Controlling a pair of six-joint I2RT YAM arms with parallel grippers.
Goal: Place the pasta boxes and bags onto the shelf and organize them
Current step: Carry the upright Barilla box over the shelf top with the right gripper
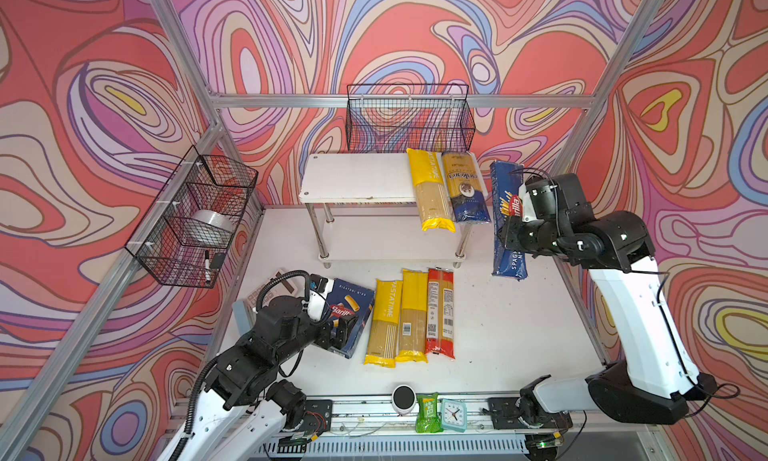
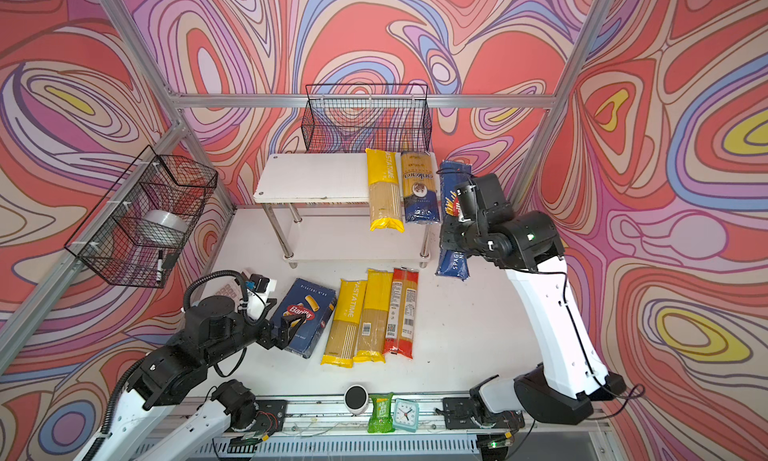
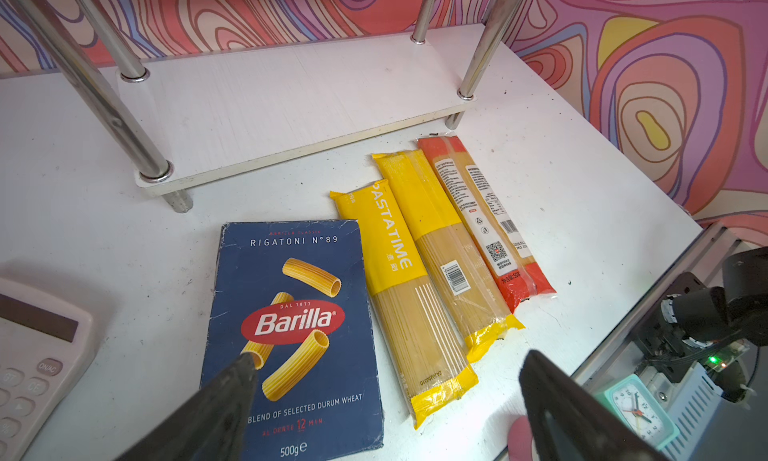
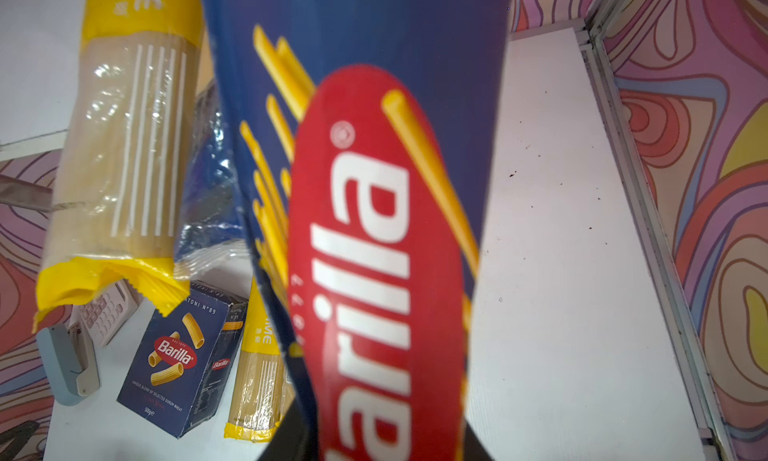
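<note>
Well, the long spaghetti box (image 1: 503,180) is up in the air, off the bench (image 1: 519,334). The right end effector (image 1: 512,230) is clamped on the box's middle, so both ends stick out far past it. The shelf (image 1: 357,176) stands just beside this end effector. Nearest to it on the top board lies the gold and dark blue bag (image 1: 463,184). A yellow-ended bag (image 1: 430,189) lies just past that. Both bags hang a little over the front edge.

I think the step now is to lay the box on the shelf, and I see almost no bare board on the near side. The big bare part is past both bags. So the box should ride high over them, flat and level, and turned the same way as they lie. It should come down softly and rest on the board before the end effector lets go. A tilted box could slide off or push a bag over the edge.

The left end effector (image 3: 390,359) has its fingers wide apart and holds nothing. Under it the rigatoni box (image 3: 295,313) lies flat on the bench.
</note>
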